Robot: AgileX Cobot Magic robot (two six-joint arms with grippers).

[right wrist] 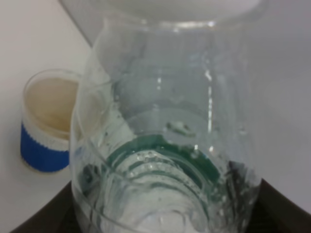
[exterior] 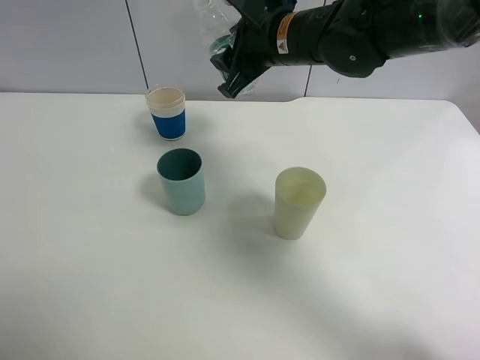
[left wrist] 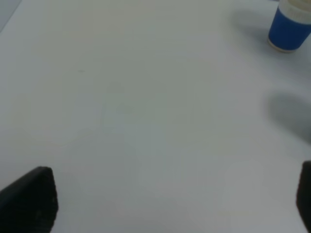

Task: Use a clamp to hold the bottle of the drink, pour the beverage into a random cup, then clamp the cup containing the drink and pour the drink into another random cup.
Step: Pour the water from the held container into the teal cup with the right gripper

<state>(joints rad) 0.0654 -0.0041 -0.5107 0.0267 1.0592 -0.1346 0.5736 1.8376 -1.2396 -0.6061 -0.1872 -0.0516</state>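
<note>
Exterior high view: the right claw (exterior: 234,71), carried on a black arm above the far edge of the white table (exterior: 390,285), is closed on a clear plastic drink bottle (exterior: 213,13). The bottle is held in the air, well above the table. It projects up and away from the fingertips and is partly cut off by the frame. A short blue-and-white cup with a pale tan interior (exterior: 166,112) stands upright below the claw and a little to one side. A teal cylindrical cup (exterior: 181,180) and a pale yellow cup (exterior: 299,202) stand upright further from the claw, apart from each other.

Right wrist view: the bottle (right wrist: 165,121) fills the space between the dark fingers (right wrist: 43,221) and is gripped at both sides. Its wall is transparent and beaded with droplets. A green ring and concentric ridges are seen through it. How much drink is left inside cannot be told. The blue-and-white cup (right wrist: 46,121) is seen beyond the claw, just beside the bottle's outline.

Left wrist view: the left claw (left wrist: 167,204) is spread wide, and only bare table (left wrist: 146,97) is seen between its two dark fingertips (left wrist: 31,199). The blue-and-white cup (left wrist: 289,26) lies well ahead of this claw, off to one side.
</note>
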